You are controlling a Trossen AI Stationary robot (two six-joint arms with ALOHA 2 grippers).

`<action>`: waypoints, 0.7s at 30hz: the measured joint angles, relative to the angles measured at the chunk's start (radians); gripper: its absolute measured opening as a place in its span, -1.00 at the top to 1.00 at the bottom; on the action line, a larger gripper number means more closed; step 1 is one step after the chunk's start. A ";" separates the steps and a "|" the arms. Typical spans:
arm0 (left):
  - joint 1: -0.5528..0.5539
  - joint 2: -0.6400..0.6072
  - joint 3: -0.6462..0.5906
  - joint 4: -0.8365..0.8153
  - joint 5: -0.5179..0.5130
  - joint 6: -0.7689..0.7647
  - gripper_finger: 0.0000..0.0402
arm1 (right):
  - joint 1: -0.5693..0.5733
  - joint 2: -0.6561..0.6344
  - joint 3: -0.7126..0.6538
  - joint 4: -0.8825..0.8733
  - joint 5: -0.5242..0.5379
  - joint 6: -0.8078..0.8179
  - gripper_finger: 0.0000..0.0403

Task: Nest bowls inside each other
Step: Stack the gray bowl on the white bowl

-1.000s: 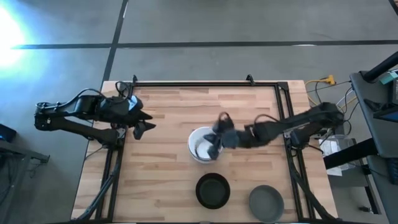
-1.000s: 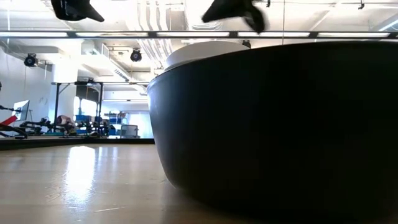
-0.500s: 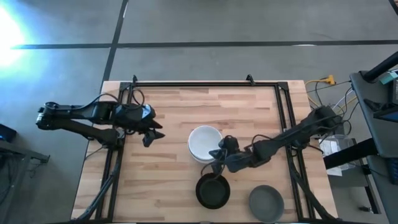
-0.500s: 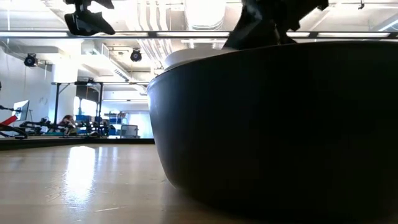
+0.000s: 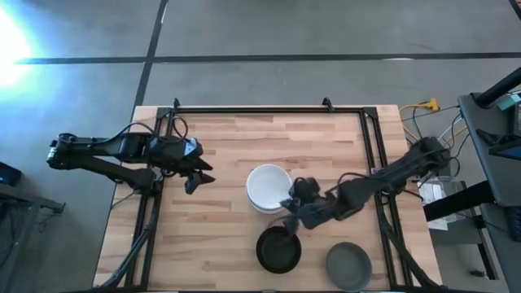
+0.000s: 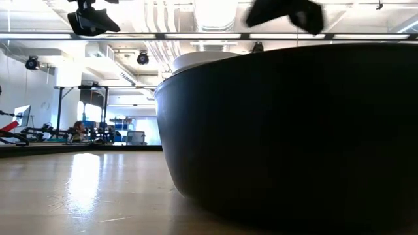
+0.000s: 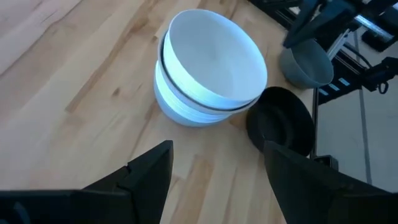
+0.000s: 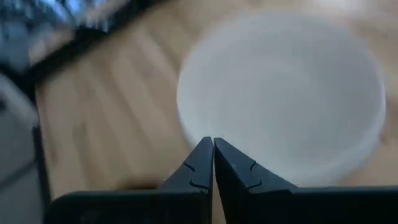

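The desk [image 5: 220, 146] is a big wooden top, and both dark arms reach over it from the sides.

The white stack [image 5: 269, 187] sits near the middle of the desk. It is a few white bowls, one inside the other, with a darker rim showing between them in the left wrist view. The black bowl [image 5: 278, 249] stands alone just in front of the stack, near the front edge. The grey bowl [image 5: 348, 264] stands alone beside the black one, toward the right corner.

A second ago the right gripper [image 5: 291, 218] was over the white stack. Now it has pulled off the stack and sits between the stack and the black bowl, right by the black bowl's rim. Its two fingers are pressed together with nothing between them. That looks like it is done at the white stack and is heading for another bowl next.

The left gripper [image 5: 198, 177] waits at the left side of the desk, well apart from the bowls. It moved in a little a second ago and has stayed put since. Its fingers are spread apart and hold nothing.

Two bowls are left to nest.
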 joint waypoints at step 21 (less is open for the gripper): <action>0.000 0.035 0.000 -0.009 0.017 0.030 -0.17 | 0.264 -0.212 -0.055 -0.659 -0.534 0.022 0.38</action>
